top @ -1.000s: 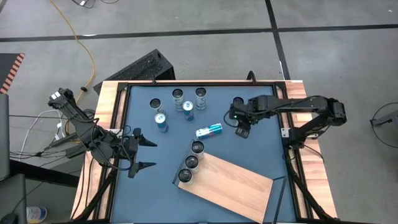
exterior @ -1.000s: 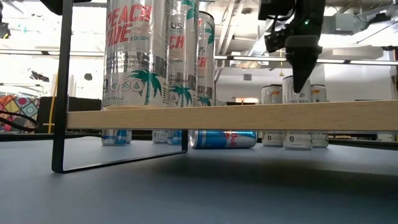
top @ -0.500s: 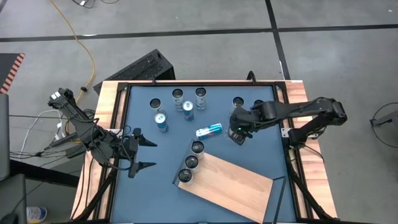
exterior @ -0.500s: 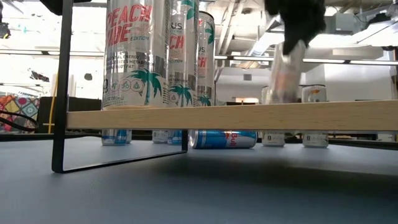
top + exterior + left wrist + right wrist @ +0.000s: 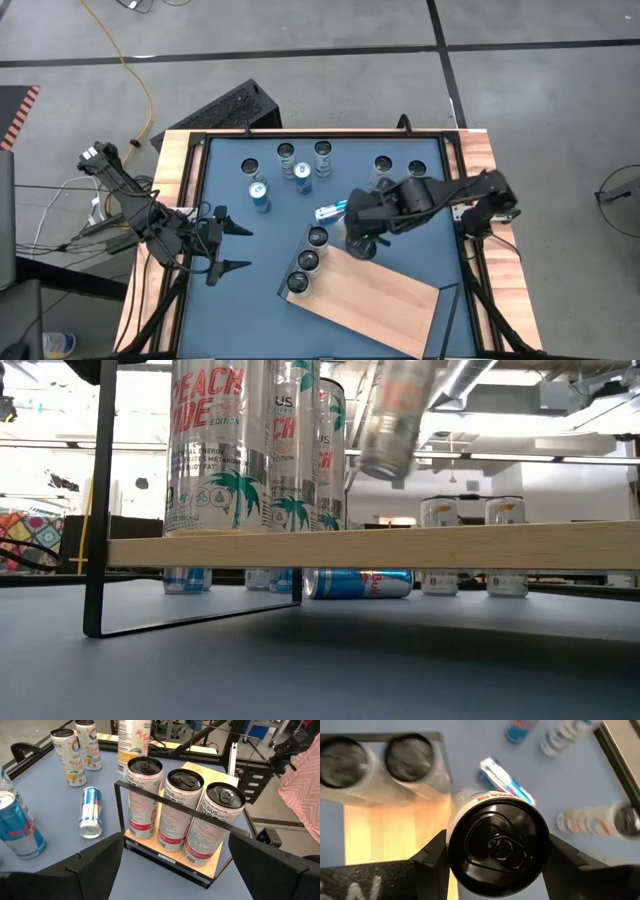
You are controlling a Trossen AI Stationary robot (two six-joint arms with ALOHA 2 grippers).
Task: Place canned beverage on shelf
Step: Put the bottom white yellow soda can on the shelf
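The right arm reaches in from the table's right edge, stretched high above the blue table (image 5: 230,200) toward the middle, its wrist bent so the right gripper (image 5: 362,240) hangs by the far edge of the shelf (image 5: 385,295). Its fingers (image 5: 427,857) are clamped on either side of a canned beverage (image 5: 494,845), gripped near the top; in the low view this can (image 5: 393,415) hangs tilted in the air above the board, clear of its surface. Three tall cans (image 5: 308,260) stand in a row along the shelf's left end, and the held can is just beside the one nearest the table's centre. A blue can (image 5: 336,209) lies on its side on the table just behind the gripper. Other cans stand upright toward the far edge. The left arm waits at the table's left side, folded back, the left gripper (image 5: 232,249) spread wide and holding nothing
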